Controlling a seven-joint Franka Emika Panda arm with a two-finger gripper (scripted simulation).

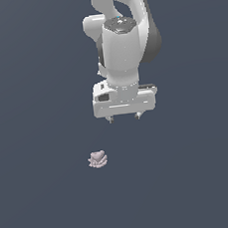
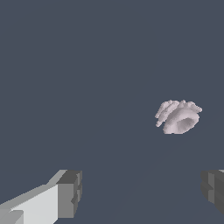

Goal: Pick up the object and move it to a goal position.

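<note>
Below the spread, empty end effector (image 1: pixel 124 118), toward the exterior view's left, lies the object (image 1: pixel 97 159).

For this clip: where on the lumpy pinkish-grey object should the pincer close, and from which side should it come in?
Probably straight down from above, closing across the middle of the ridged pinkish-grey object. It lies low on the flat dark floor with nothing beside it, and looks narrower than the open pincer. The pincer hangs apart from it, toward the exterior view's right, so it must first centre over the object.
</note>
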